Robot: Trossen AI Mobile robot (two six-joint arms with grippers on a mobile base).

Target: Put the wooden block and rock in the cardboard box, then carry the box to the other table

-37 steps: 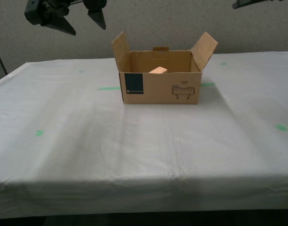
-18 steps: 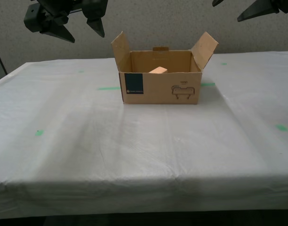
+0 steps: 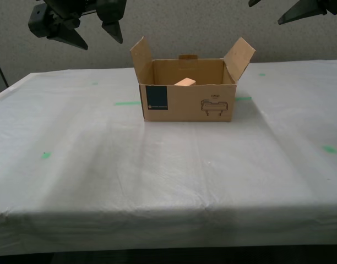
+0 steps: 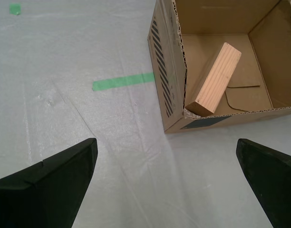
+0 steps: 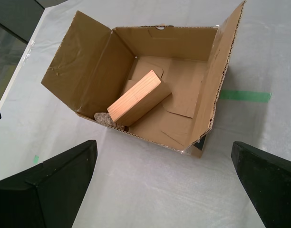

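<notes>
Both of my grippers are spread wide and hold nothing. My first gripper point(image 5: 160, 187) hangs above the box point(image 3: 188, 103) on the exterior view's right, and my second gripper point(image 4: 157, 190) hangs above the table point(image 3: 157, 176) on the exterior view's left, just off the box's striped side wall. The box stands on the wrinkled white cover toward the table's far edge, about midway along it, with a green tape mark point(image 4: 122, 81) just beside each side wall. The block point(image 5: 135, 97) lies tilted inside, its lower end at the front wall, and the rock point(image 5: 107, 118) is wedged under that end. I judge both loading and carrying to be complete, so the remaining hazards come from withdrawal. Both side flaps stand upright and splay outward. A finger that drops or swings inward would catch a flap and tip or drag the box. The cover is loose, so any sideways push on the box may bunch the cloth and slide the box toward an edge. The block rests on the rock rather than flat, and a jolt could make it shift inside the box. Any departure should therefore go up and outward, clear of the flaps.
</notes>
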